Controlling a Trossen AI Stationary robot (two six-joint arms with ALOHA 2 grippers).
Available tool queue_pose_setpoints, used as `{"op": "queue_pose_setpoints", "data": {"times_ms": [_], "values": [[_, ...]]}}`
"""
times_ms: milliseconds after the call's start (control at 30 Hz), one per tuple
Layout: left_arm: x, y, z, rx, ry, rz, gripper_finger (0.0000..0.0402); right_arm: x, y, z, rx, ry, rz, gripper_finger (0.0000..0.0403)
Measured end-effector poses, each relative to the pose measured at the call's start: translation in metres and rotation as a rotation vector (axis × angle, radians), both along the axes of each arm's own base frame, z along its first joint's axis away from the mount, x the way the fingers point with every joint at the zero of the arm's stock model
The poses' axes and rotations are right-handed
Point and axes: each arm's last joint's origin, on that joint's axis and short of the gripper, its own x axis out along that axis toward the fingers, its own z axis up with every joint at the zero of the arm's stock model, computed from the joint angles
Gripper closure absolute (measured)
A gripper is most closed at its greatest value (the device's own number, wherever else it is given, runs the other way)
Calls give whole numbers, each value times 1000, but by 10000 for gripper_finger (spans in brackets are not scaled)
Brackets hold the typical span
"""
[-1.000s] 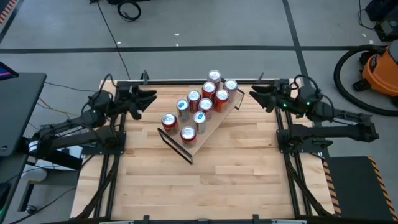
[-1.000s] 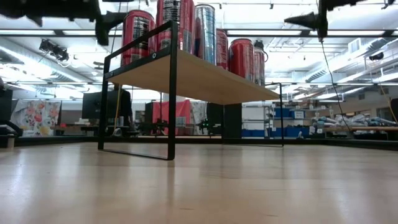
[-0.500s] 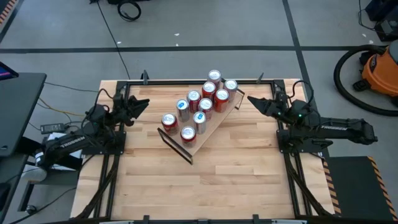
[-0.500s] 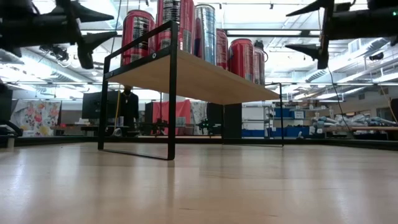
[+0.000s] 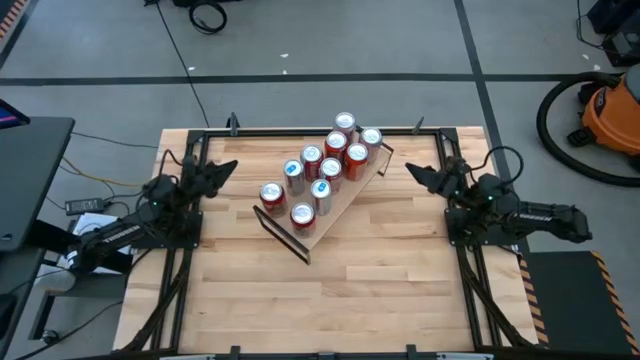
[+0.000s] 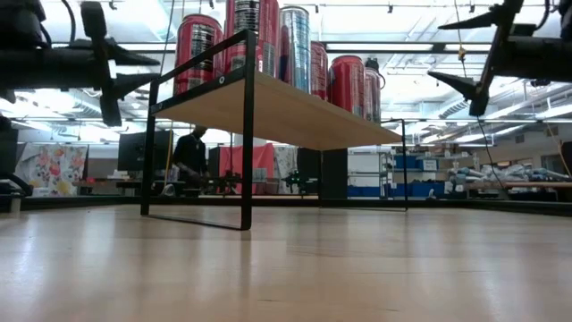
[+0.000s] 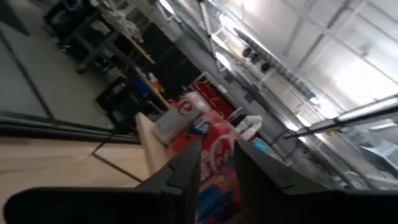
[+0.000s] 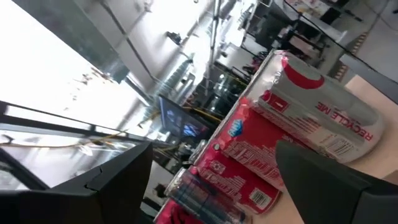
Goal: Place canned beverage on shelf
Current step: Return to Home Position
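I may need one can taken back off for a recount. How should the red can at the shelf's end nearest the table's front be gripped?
Grip the red can around its round side wall, coming in from the shelf's open long edge, the side facing the right pincer. The can stands upright and other cans crowd its far sides, so that edge looks freest.

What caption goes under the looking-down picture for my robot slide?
Soda cans lined up on the shelf, left end effector mostly closed and right end effector open on either side.
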Motion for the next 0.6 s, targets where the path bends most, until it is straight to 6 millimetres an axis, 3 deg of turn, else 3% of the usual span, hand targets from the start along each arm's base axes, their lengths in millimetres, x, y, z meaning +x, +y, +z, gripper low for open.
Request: {"op": "queue_pose_setpoints", "data": {"times_ms": [267, 400, 600], "values": [[1, 2, -7, -54, 51, 52, 308, -2, 1, -11, 25, 54, 8, 55], [2, 2, -11, 11, 147, 63, 308, -1, 0, -12, -68, 107, -34, 55], [2, 2, -11, 53, 172, 74, 308, 0, 0, -19, -662, 443, -210, 55]]}}
